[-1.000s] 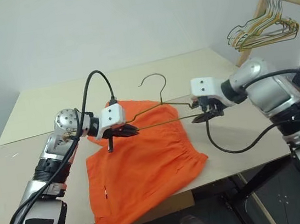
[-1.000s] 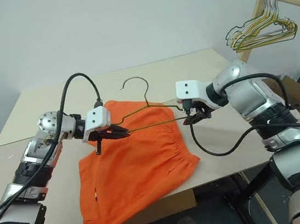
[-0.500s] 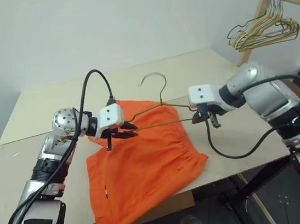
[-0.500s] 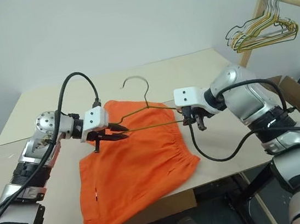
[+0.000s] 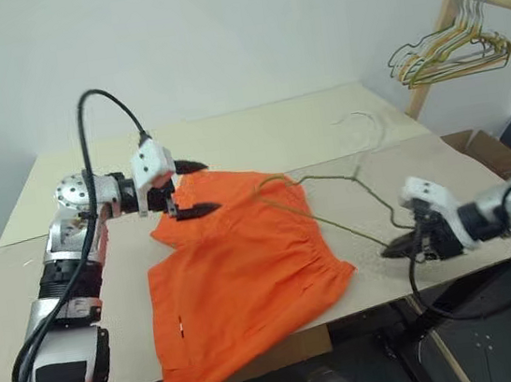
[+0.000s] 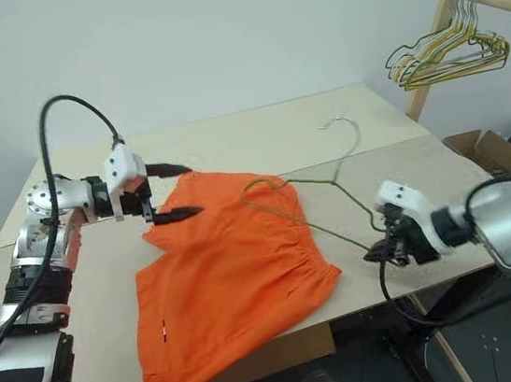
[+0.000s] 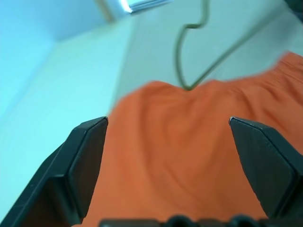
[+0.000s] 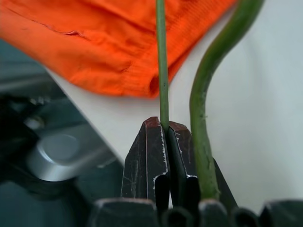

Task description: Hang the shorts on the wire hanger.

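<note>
The orange shorts [image 5: 239, 278] lie flat on the table, one leg hanging over the front edge. The wire hanger [image 5: 353, 178] lies tilted across the table, its left corner resting on the shorts near the waistband and its hook [image 6: 341, 125] pointing toward the back. My right gripper [image 6: 377, 252] is low by the table's front edge, shut on the hanger's thin wire [image 8: 162, 71]. Just above the back corner of the shorts [image 7: 189, 156], my left gripper [image 5: 189, 188] stands wide open with nothing between its fingers.
The beige table [image 5: 75, 177] has bare surface behind and to the left of the shorts. A wooden rail with a bunch of wire hangers [image 5: 449, 51] stands at the back right. A cardboard box [image 6: 506, 158] sits past the table's right edge.
My left gripper opened, let go of the hanger and rose toward the back left. My right gripper closed on the wire and pulled the hanger right and down toward the front edge.
</note>
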Motion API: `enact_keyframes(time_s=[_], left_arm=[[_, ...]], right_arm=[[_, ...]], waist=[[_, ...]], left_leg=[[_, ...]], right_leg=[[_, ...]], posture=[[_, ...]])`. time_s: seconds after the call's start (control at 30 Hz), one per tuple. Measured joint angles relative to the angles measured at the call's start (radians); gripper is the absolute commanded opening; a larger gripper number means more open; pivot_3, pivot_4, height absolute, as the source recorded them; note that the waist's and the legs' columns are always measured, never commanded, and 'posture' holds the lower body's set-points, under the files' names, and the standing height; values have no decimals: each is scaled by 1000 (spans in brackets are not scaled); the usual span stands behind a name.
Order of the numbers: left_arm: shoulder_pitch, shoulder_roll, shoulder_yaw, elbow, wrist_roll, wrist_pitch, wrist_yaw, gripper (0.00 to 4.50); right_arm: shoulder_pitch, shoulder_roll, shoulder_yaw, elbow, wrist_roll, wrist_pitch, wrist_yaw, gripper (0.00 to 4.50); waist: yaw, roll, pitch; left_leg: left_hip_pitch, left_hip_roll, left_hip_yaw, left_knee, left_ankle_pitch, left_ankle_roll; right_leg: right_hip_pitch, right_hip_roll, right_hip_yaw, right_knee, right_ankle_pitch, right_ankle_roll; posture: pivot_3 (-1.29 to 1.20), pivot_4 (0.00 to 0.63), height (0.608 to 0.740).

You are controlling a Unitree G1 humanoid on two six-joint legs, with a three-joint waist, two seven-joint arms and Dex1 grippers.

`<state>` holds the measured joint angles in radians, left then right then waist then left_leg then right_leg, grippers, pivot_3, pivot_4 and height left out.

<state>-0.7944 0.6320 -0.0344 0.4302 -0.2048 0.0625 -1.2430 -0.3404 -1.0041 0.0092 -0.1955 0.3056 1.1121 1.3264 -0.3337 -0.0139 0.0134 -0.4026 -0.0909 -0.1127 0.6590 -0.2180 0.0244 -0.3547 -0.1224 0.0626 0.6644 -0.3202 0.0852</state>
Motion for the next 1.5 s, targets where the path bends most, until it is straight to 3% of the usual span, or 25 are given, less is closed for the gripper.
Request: enact_keyframes(time_s=[0.13,0.23,0.37,0.77,1.5], left_arm=[[86,-12,24,-160,-77,77,18,4482],[151,-16,24,-255,-114,128,27,4482],[212,-7,27,-379,-163,196,29,4482],[251,21,38,-462,-216,247,39,4482],[298,64,42,-523,-232,248,43,4482]], right_arm=[[80,48,-117,-9,109,206,-83,0],[88,92,-128,17,151,332,-152,0],[90,66,-100,103,189,392,-181,0],[91,11,-46,253,293,395,-190,0],[291,-233,-81,225,426,319,-85,0]], waist=[[2,0,0],[5,0,0],[22,0,-1],[68,0,-1],[128,0,0]], left_leg=[[0,0,0,0,0,1],[0,0,1,0,0,1],[0,0,2,1,-1,1],[0,0,3,1,-1,1],[1,0,4,2,-1,1]], right_leg=[[0,0,1,0,0,0],[0,0,2,0,0,0],[0,0,2,-1,0,0],[1,0,2,-1,0,0],[2,0,2,-1,0,0]], posture=[[-293,0,740],[-287,0,740],[-267,0,740],[-238,0,740],[-212,0,740]])
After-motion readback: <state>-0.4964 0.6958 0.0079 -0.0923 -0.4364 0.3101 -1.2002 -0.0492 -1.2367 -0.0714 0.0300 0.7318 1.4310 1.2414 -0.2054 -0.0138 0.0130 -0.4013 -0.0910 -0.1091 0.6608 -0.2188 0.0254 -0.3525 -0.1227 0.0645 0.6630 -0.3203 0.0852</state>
